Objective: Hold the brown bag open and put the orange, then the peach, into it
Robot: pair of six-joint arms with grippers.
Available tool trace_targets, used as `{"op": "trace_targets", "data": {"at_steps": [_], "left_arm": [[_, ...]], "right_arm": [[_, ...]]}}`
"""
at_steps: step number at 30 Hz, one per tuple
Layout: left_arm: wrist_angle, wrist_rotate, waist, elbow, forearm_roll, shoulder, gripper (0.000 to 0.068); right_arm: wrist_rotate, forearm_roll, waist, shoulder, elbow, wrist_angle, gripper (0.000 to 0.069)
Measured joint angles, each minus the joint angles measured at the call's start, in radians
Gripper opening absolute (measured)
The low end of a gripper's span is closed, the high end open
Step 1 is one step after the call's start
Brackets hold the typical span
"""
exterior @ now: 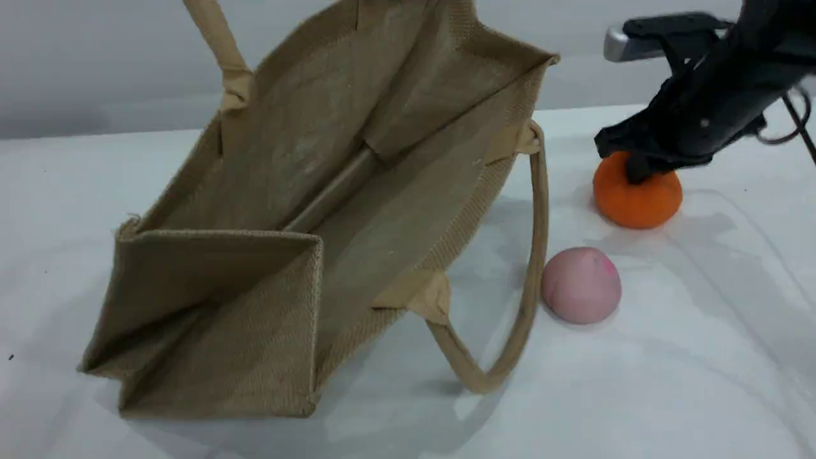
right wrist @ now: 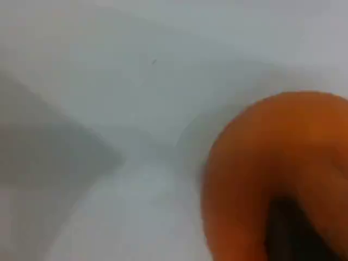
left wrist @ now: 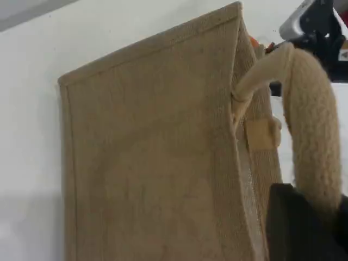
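The brown bag [exterior: 331, 210] stands tilted on the white table with its mouth wide open toward the camera. One beige handle [exterior: 220, 44] runs up out of the scene view's top edge. In the left wrist view that handle [left wrist: 312, 114] loops down into my left gripper [left wrist: 307, 217], which is shut on it. The orange [exterior: 637, 197] sits right of the bag, and my right gripper [exterior: 637, 171] is down on its top, shut on it. In the right wrist view the orange [right wrist: 272, 174] fills the lower right with a dark fingertip [right wrist: 288, 231] against it. The peach [exterior: 580, 285] lies in front of the orange, untouched.
The bag's second handle [exterior: 535, 268] hangs down to the table between the bag and the peach. The right arm [exterior: 720, 76] reaches in from the upper right. The white table [exterior: 669, 395] stretches around the bag and the fruit.
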Motion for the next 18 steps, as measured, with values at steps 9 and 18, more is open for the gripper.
{"op": "trace_targets", "data": {"at_steps": [9,18], "left_arm": [[0.0,0.001,0.0,0.0,0.0,0.0,0.0083],[0.0,0.004,0.0,0.0,0.0,0.0,0.0083]], "right_arm": [[0.002,-0.079,0.0,-0.27,0.0,0.228,0.0036],[-0.007,-0.02,0.0,-0.56,0.0,0.462,0.0036]]}}
